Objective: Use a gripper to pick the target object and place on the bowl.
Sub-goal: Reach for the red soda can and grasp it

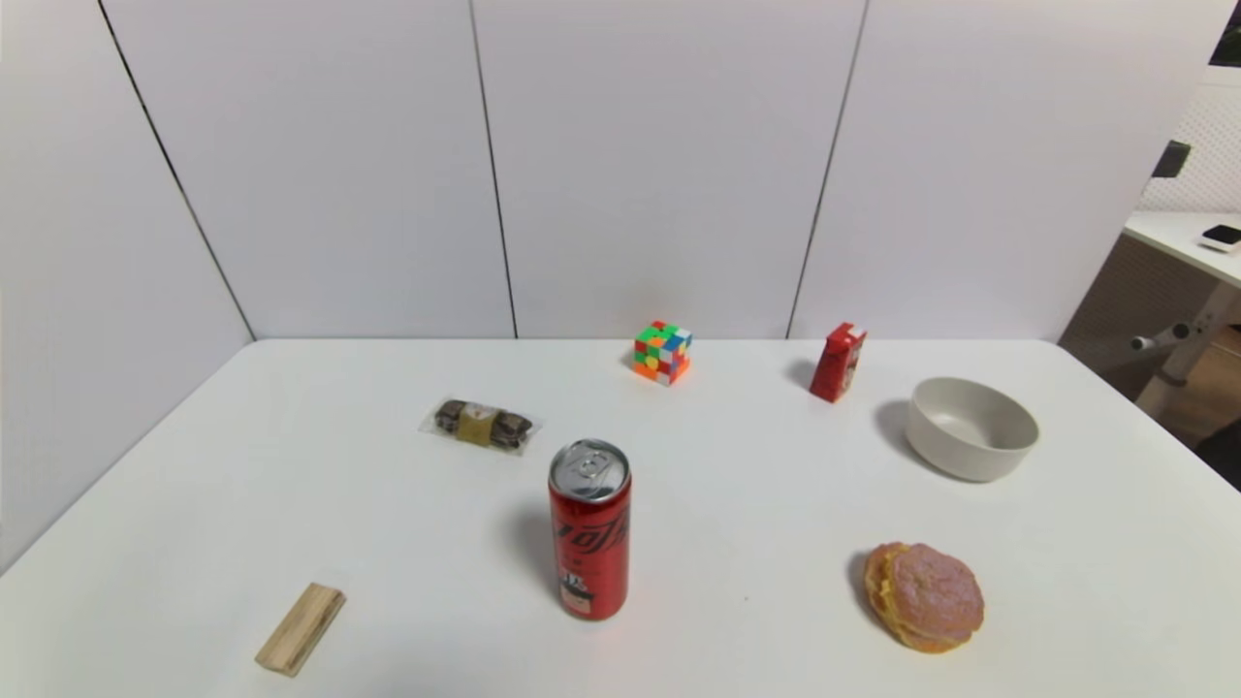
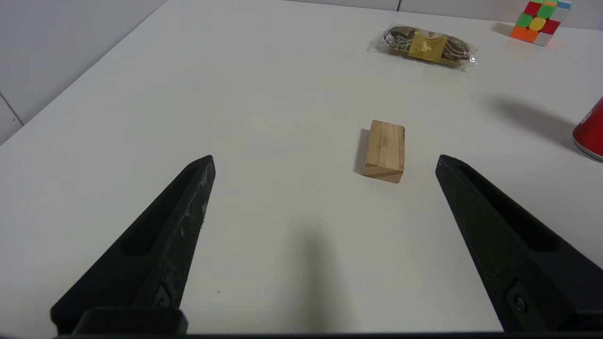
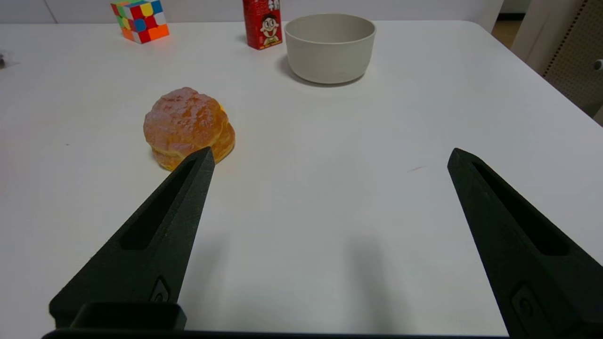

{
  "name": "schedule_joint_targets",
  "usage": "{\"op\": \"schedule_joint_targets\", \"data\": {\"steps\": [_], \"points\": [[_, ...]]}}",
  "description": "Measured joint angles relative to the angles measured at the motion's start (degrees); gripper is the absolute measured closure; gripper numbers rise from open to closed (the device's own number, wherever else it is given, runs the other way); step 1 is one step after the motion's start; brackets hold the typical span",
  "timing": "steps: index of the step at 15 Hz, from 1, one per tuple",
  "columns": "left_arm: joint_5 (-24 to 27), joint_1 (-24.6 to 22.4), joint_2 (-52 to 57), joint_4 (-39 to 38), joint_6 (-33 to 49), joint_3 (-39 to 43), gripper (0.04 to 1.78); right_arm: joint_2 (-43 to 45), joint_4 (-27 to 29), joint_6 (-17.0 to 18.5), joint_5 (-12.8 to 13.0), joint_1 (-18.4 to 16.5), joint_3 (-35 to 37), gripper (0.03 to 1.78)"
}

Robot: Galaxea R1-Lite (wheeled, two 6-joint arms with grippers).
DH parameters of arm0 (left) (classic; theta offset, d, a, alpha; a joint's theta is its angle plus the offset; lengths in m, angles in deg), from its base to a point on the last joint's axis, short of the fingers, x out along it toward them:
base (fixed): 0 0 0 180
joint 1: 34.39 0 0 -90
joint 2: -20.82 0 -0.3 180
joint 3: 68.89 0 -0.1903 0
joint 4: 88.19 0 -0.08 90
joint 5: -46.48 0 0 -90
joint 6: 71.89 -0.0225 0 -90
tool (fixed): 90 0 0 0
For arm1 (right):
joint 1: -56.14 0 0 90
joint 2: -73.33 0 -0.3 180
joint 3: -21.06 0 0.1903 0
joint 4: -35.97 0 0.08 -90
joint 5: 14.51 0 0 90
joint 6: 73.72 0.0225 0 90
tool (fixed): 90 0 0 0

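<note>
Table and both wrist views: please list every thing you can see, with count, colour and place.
soda can: 1, red with silver top, upright, centre front
bowl: 1, off-white, right side
carton box: 1, red, upright, behind the bowl to its left
puzzle cube: 1, multicoloured, centre back
pastry: 1, orange-pink, right front
wrapped snack: 1, brown and yellow, left of centre
wooden block: 1, light wood, left front
table: 1, white
left pincer: 1, black, open, above left front
right pincer: 1, black, open, above right front

The can (image 1: 589, 528) stands upright near the table's (image 1: 737, 543) middle — block (image 1: 301, 628) near-left, wrapped snack (image 1: 482, 425) behind it, cube (image 1: 662, 352) and carton (image 1: 838, 362) far, bowl (image 1: 971, 428) right, bun (image 1: 924, 595) near-right.
</note>
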Motion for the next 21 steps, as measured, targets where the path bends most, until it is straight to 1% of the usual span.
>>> {"op": "schedule_joint_targets", "data": {"steps": [4, 6, 8, 11, 13, 15, 17, 18, 20, 21], "points": [[0.0, 0.0, 0.0, 0.0, 0.0, 0.0, 0.13, -0.3, 0.2, -0.1, -0.5, 0.0, -0.8, 0.10], [0.0, 0.0, 0.0, 0.0, 0.0, 0.0, 0.13, -2.5, 0.2, 0.1, -1.9, 0.0, -5.1, 0.10], [0.0, 0.0, 0.0, 0.0, 0.0, 0.0, 0.13, -6.8, 0.1, 0.1, -3.0, 0.4, -11.2, 0.10], [0.0, 0.0, 0.0, 0.0, 0.0, 0.0, 0.13, -16.5, 0.1, -0.1, -4.5, 1.9, -25.1, 0.10], [0.0, 0.0, 0.0, 0.0, 0.0, 0.0, 0.13, -24.8, -0.1, -0.3, -7.1, 2.8, -36.0, 0.10], [0.0, 0.0, 0.0, 0.0, 0.0, 0.0, 0.13, -34.1, 0.0, -0.5, -10.5, 3.9, -48.0, 0.10], [0.0, 0.0, 0.0, 0.0, 0.0, 0.0, 0.13, -43.6, -0.2, -0.7, -13.8, 6.4, -58.4, 0.10], [0.0, 0.0, 0.0, 0.0, 0.0, 0.0, 0.13, -48.5, -0.5, -1.0, -15.3, 8.7, -63.3, 0.10], [0.0, 0.0, 0.0, 0.0, 0.0, 0.0, 0.13, -58.0, -0.6, -1.6, -16.9, 14.7, -71.5, 0.10], [0.0, 0.0, 0.0, 0.0, 0.0, 0.0, 0.13, -62.2, -0.7, -1.8, -17.4, 18.4, -74.6, 0.10]]}}
